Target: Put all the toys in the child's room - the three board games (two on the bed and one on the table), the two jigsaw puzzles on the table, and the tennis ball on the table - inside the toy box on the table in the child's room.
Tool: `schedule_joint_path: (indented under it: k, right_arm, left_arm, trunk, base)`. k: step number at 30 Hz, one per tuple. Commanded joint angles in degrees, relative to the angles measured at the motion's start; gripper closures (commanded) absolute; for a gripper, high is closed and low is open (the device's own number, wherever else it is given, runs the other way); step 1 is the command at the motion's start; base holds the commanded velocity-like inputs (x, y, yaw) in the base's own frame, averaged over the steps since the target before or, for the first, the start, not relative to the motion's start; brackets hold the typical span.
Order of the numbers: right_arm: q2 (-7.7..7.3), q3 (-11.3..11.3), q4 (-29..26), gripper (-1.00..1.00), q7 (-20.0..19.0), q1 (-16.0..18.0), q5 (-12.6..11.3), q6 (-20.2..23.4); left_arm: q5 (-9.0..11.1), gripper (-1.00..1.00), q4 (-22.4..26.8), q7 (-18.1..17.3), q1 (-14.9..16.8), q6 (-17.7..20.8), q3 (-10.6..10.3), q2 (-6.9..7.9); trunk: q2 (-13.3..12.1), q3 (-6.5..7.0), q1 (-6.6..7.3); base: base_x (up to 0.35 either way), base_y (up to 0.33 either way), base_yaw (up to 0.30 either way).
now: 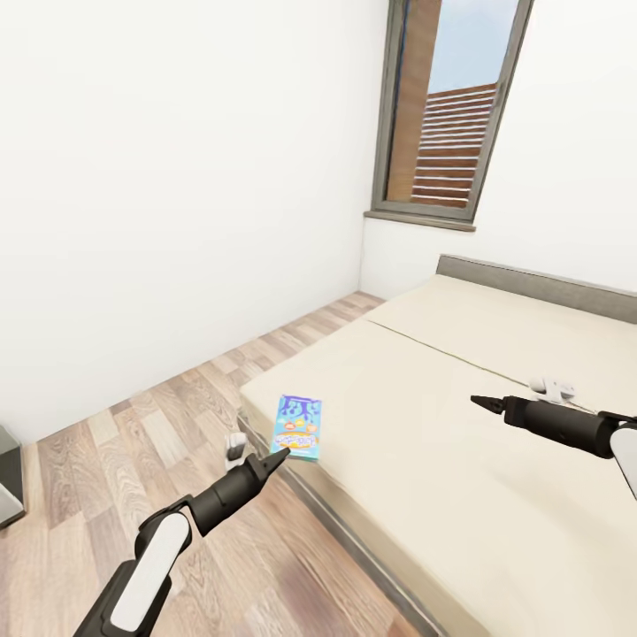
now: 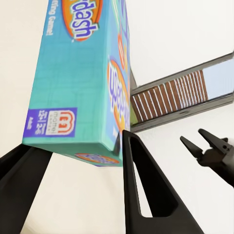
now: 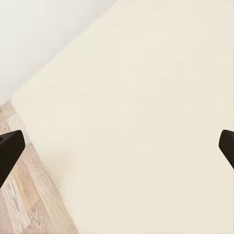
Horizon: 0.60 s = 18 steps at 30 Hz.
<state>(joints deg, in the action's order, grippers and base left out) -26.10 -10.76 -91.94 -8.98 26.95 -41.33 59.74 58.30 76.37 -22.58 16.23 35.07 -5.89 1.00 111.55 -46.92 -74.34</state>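
Observation:
A turquoise board game box (image 1: pixel 298 426) is held above the near corner of the bed (image 1: pixel 460 460). My left gripper (image 1: pixel 279 456) is at the box's near end, shut on it. In the left wrist view the board game box (image 2: pixel 83 78) fills the space between the two dark fingers (image 2: pixel 144 195), whose tips touch its end corners. My right gripper (image 1: pixel 482 404) hovers open over the middle of the bed, with nothing between its fingers (image 3: pixel 9 151). The right gripper (image 2: pixel 204 139) also appears in the left wrist view. The table, toy box and other toys are out of view.
The bed has a grey frame and headboard (image 1: pixel 540 281) under a window (image 1: pixel 451 115). Wood floor (image 1: pixel 159 416) runs between the bed and the white wall on the left. A small white object (image 1: pixel 553 387) is part of my right arm.

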Motion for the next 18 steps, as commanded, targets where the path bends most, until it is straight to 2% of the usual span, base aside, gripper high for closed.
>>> schedule_joint_path:
  k: [1,12,18]
  right_arm:
    - [0.00,-0.1,0.0,-1.00,-0.6,0.0,0.6,0.3]
    - [0.01,-0.1,-0.4,-1.00,-0.6,-0.1,0.6,0.3]
    - [-0.04,0.0,-0.4,-1.00,-2.1,-1.7,0.6,0.3]
  left_arm:
    - [0.3,1.00,0.0,0.1,0.0,0.3,0.0,0.03]
    - [0.3,1.00,0.0,0.1,-0.1,1.1,0.1,0.06]
    - [0.4,1.00,0.0,0.0,-0.4,1.4,1.8,0.06]
  trunk:
    - [-0.4,0.22,0.23]
    - [-4.8,2.91,2.65]
    - [-7.2,4.05,3.97]
  base:
    - [0.000,0.000,0.128]
    - [0.000,0.000,0.125]
    - [0.000,0.000,0.037]
